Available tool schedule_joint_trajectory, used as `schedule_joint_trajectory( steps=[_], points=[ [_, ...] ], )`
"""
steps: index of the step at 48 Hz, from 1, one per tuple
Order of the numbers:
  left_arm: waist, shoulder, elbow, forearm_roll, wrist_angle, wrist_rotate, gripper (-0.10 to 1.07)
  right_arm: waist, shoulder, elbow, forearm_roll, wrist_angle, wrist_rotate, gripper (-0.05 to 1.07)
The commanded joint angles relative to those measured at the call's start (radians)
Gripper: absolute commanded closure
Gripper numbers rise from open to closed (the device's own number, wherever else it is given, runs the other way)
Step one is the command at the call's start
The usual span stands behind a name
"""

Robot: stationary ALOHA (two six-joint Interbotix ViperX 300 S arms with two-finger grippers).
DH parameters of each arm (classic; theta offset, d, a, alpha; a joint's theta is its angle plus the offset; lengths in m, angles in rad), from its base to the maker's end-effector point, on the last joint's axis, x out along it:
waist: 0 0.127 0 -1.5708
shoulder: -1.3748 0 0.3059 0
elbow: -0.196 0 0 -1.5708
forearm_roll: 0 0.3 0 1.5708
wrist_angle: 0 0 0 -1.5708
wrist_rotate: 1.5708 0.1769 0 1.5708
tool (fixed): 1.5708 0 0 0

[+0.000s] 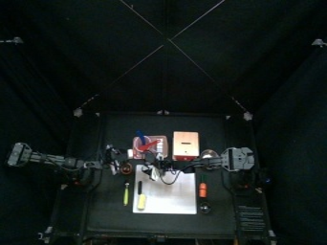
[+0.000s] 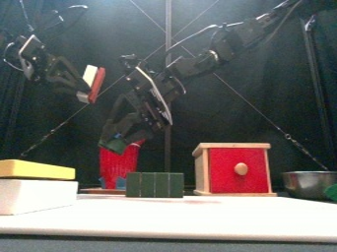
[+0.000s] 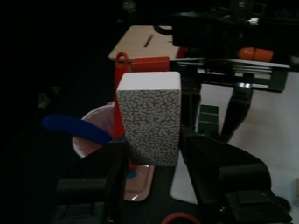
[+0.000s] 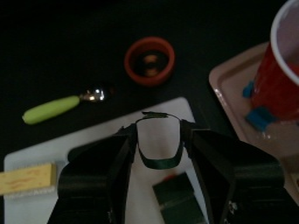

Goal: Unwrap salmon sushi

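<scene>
Between the jaws of my right gripper (image 4: 158, 133) sits the salmon sushi (image 4: 159, 144), showing a white rounded side with a dark green band around it. In the front view only its dark green band (image 2: 121, 141) shows, hanging under that gripper (image 2: 129, 123) above the table. My left gripper (image 3: 152, 144) is closed on a white speckled block (image 3: 149, 105) and holds it raised at the left (image 2: 90, 79). The right gripper hangs over the white board (image 4: 82, 157).
A red cup (image 4: 286, 61) stands on a pinkish tray behind the grippers. Nearby are a red bowl (image 4: 149, 59) and a green-handled spoon (image 4: 56, 108). A wooden box with a red front (image 2: 235, 169), a dark green block (image 2: 154, 184), a yellow-white block (image 2: 33, 182) and a metal bowl (image 2: 309, 183) stand on the table.
</scene>
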Motion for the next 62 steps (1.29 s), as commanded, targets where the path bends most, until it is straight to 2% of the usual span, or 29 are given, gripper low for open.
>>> schedule_joint_trajectory(
  steps=[1, 11, 18, 31, 62],
  points=[
    [0.049, -0.028, 0.005, 0.005, 0.003, 0.003, 0.3, -0.018, -0.008, -0.041, -0.002, -0.051, 0.002, 0.22],
    [0.138, -0.054, 0.031, 0.008, 0.003, 0.003, 0.3, -0.031, 0.029, -0.074, -0.002, -0.081, 0.002, 0.22],
    [0.201, -0.054, 0.031, 0.003, 0.009, 0.003, 0.3, -0.031, 0.074, -0.13, -0.002, -0.117, 0.002, 0.22],
    [0.285, -0.054, 0.032, 0.003, 0.008, 0.003, 0.3, -0.026, 0.161, -0.238, -0.015, -0.106, 0.0, 0.21],
    [0.304, -0.054, 0.061, -0.011, 0.012, 0.003, 0.3, -0.028, 0.276, -0.423, -0.04, -0.014, 0.005, 0.2]
  ],
)
